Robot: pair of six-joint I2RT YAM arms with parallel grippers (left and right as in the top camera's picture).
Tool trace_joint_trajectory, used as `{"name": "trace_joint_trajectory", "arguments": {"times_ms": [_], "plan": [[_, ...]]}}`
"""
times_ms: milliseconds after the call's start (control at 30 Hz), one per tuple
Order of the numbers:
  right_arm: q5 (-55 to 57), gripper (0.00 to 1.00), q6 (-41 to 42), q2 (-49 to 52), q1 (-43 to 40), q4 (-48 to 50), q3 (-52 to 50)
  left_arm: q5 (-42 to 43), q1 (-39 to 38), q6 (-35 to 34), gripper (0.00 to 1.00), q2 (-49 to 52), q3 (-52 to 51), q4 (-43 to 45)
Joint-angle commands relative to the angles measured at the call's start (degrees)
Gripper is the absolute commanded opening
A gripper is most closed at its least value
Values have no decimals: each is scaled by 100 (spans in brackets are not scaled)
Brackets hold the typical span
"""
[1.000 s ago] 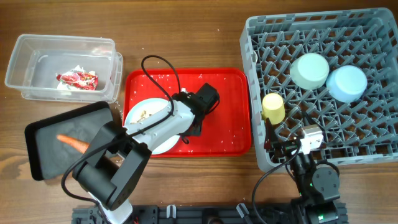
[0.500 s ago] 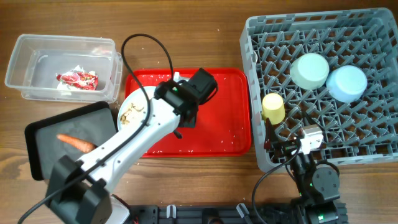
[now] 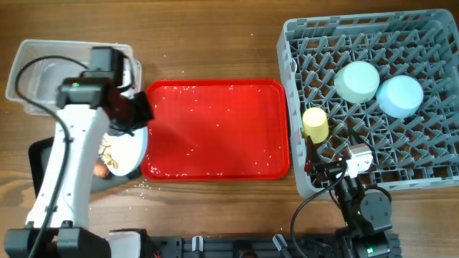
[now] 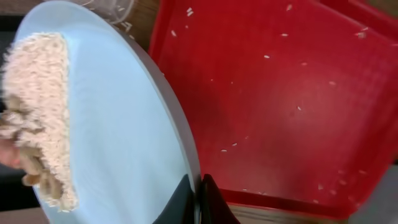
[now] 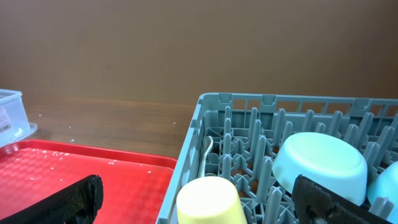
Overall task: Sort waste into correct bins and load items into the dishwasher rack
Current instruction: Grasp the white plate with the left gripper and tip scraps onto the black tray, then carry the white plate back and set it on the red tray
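My left gripper point(image 3: 136, 118) is shut on the rim of the round pale blue-white plate point(image 3: 128, 154) and holds it tilted over the black tray point(image 3: 34, 154). In the left wrist view the closed gripper point(image 4: 199, 199) pinches the plate point(image 4: 118, 124); tan food scraps point(image 4: 43, 118) are piled at its low left side. The carrot piece point(image 3: 100, 170) lies on the black tray. My arm hides the wrapper and tissue in the clear tub point(image 3: 39, 72). The mint bowl point(image 3: 357, 80), blue bowl point(image 3: 399, 95) and yellow cup point(image 3: 315, 123) sit upside down in the grey rack point(image 3: 423, 154). My right gripper point(image 5: 199, 211) is open at the rack's front left corner.
The red serving tray point(image 3: 215, 129), strewn with small crumbs, lies between the bins and the rack. It also shows in the left wrist view point(image 4: 292, 93). A few crumbs lie on the wood by the black tray. Bare wood lies beyond the red tray.
My left arm has carried the plate off the red tray and leftward over the black tray, tilting it. The scraps have slid to its low side. The right arm has not moved.
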Motion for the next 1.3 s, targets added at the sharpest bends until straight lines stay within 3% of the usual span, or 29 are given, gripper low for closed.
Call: {"name": "trace_joint_trajectory", "arguments": {"times_ms": [0,233,400,533,700,900,967,1100,1167,1267], "plan": [[-90,100,-59,-50,-15,20,-4,1550,846,920,4,-212,94,140],[-90,100,-57,-50,-13,20,-4,3602,2527,1954,4,-420,74,20],[-87,100,-59,-50,-15,20,-4,4247,3718,1987,4,-811,-367,35],[-90,100,-59,-50,-13,17,-4,5976,4964,2914,4,-909,-1231,22],[-87,100,-57,-50,-15,20,-4,6325,5545,3165,4,-916,-1464,-24],[-90,100,-57,-50,-15,20,-4,6061,4572,3136,4,-988,-1464,273],[-87,100,-57,-50,-13,20,-4,5998,4186,2813,4,-994,-1464,422],[-90,100,-57,-50,-15,20,-4,5976,2406,2634,4,-1032,-1460,1043],[-90,100,-57,-50,-13,20,-4,5971,1233,1878,4,-1025,-1460,2253],[-90,100,-59,-50,-13,20,-4,5521,-116,-144,4,-911,-1460,4741]]}}
